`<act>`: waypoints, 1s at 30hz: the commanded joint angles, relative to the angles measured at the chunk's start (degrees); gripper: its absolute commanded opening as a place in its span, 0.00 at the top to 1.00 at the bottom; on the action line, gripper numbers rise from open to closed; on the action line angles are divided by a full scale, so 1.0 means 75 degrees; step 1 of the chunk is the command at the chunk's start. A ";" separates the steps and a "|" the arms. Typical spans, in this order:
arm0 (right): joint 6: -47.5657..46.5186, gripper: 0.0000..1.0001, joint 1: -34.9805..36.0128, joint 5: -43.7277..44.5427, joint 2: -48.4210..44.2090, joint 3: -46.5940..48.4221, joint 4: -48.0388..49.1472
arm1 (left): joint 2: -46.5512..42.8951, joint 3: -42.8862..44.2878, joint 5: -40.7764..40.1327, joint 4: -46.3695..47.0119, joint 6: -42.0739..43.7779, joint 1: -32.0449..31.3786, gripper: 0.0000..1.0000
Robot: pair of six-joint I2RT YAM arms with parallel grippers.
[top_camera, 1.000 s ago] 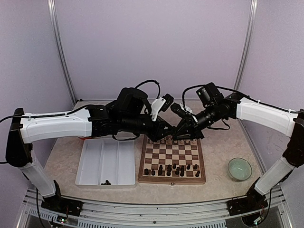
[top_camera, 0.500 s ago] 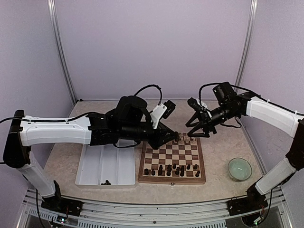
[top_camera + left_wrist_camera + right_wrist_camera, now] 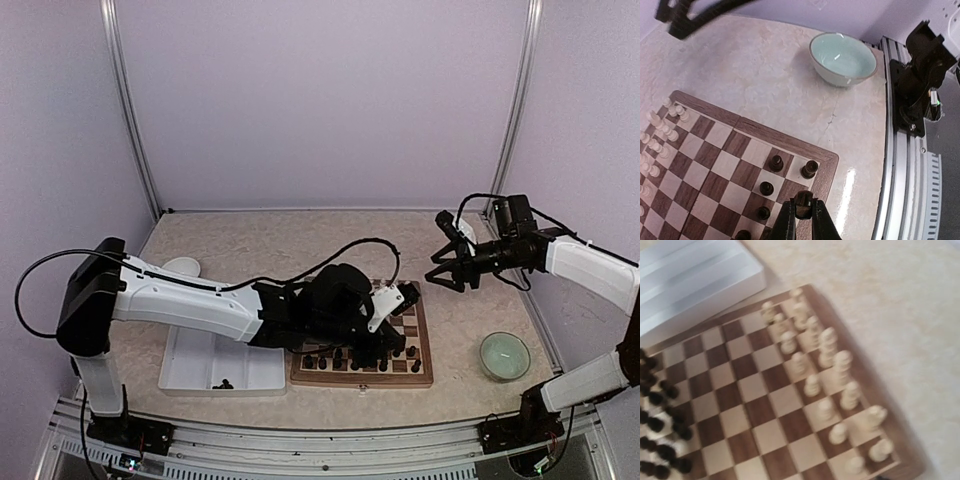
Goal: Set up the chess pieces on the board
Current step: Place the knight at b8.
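My left gripper (image 3: 804, 212) is shut on a dark chess piece (image 3: 805, 202), which hangs over the squares near the board's right edge. Dark chess pieces (image 3: 776, 163) stand on the squares just beyond it. From above, the left gripper (image 3: 385, 345) lies low over the near right part of the board (image 3: 428, 350), hiding much of it. My right gripper (image 3: 450, 268) hovers open and empty, off the board's far right corner. The blurred right wrist view shows the board (image 3: 760, 405) with dark chess pieces (image 3: 660, 440) at its left; the right fingers are out of frame.
Cream pieces (image 3: 835, 365) fill the board's far rows. A pale green bowl (image 3: 504, 355) sits right of the board, near the table's front rail (image 3: 905, 165). Left of the board lies a white divided tray (image 3: 215, 340) with a few dark pieces (image 3: 222, 383).
The left arm swung from the board's far side down over its near right part, still gripping a piece. The right gripper opened and drew back to the right, away from the board.
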 commanded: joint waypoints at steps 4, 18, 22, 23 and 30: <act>0.0095 0.36 -0.0101 0.0172 -0.0203 -0.0125 0.0597 | 0.0817 0.0902 -0.0306 -0.0145 0.0415 -0.0332 0.99; 0.0089 0.36 -0.0101 -0.0093 -0.0184 -0.0107 0.0517 | 0.1492 0.1541 -0.1114 -0.1090 0.0670 -0.0429 0.98; 0.0132 0.36 -0.0102 -0.0138 -0.0132 -0.0082 0.0490 | 0.1692 0.1764 -0.1160 -0.1419 0.0723 -0.0429 0.97; 0.0134 0.36 -0.0101 -0.0141 -0.0131 -0.0088 0.0491 | 0.1730 0.1823 -0.1143 -0.1462 0.0736 -0.0429 0.97; 0.0105 0.35 -0.0101 -0.0053 -0.0151 -0.0085 0.0471 | 0.1995 0.2024 -0.1052 -0.1580 0.0805 -0.0452 0.95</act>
